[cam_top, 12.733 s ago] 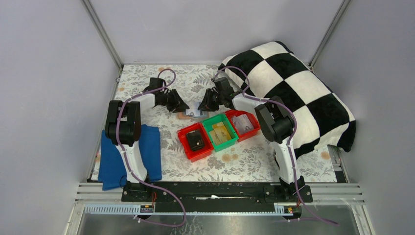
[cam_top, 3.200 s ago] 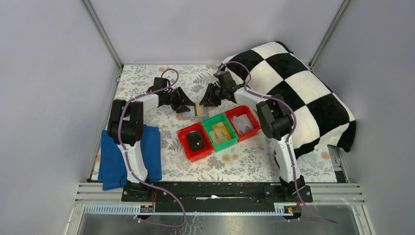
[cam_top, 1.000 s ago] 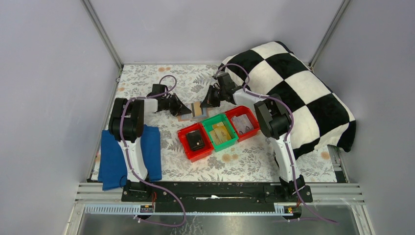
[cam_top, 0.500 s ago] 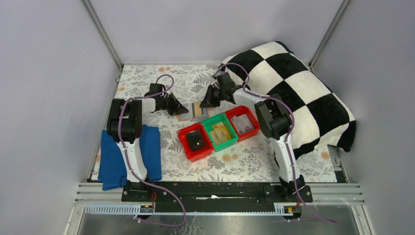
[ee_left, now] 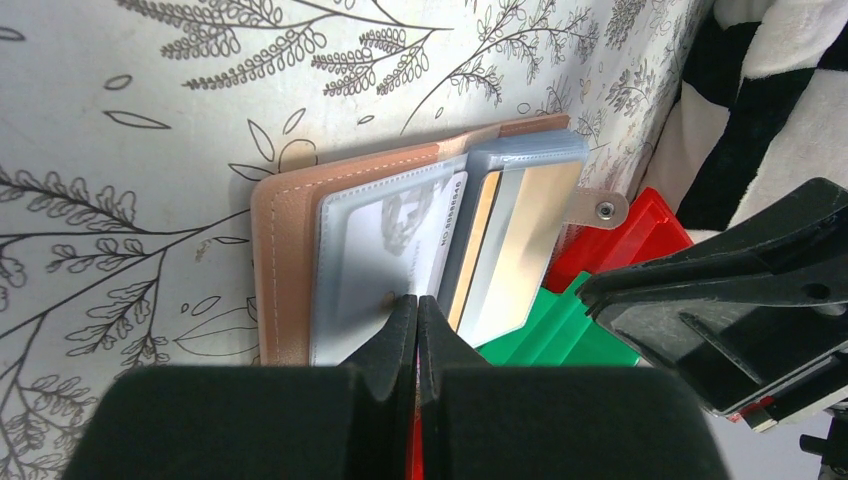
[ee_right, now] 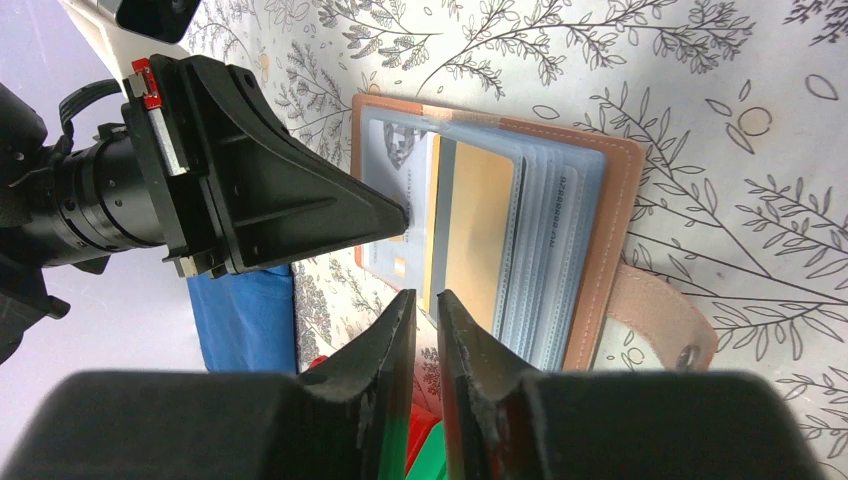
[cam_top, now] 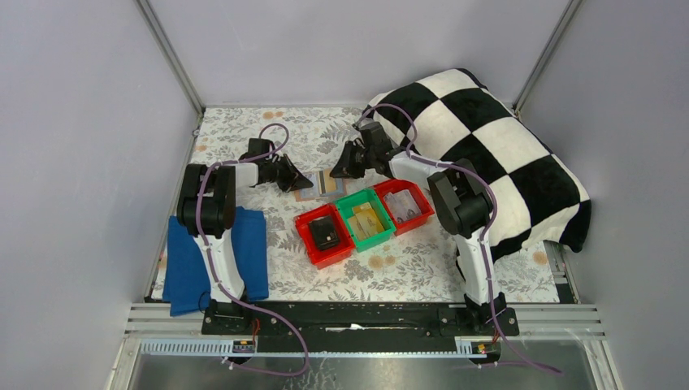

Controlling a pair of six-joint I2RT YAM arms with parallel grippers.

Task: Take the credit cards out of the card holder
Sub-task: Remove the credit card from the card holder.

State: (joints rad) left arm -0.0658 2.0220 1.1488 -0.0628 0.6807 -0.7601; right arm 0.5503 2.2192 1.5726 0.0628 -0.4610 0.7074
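holder open flat, cards seated in sleeves

the card holder was found laid open and flat on the floral table cover, at the far middle of the table, just behind a row of three bins. its clear sleeves were fanned face up, and its snap tab was turned toward the bins. the credit cards were seen seated in those sleeves: a pale card in the top sleeve, a gold card just beside it, more edges stacked behind.

the left gripper was seen pinched fully together, its tip set on the pale card's sleeve near the edge. whether anything was nipped between the tips could not be told. the right gripper was held close over the holder, jaws set to a narrow gap, nothing seen between them. the two grippers were pointed at each other across the holder, near but apart.

the left red bin was loaded with a black item, the green bin with yellowish pieces, the right red bin with pale pieces. a blue cloth was laid by the left arm, and a checked blanket was heaped at the right.
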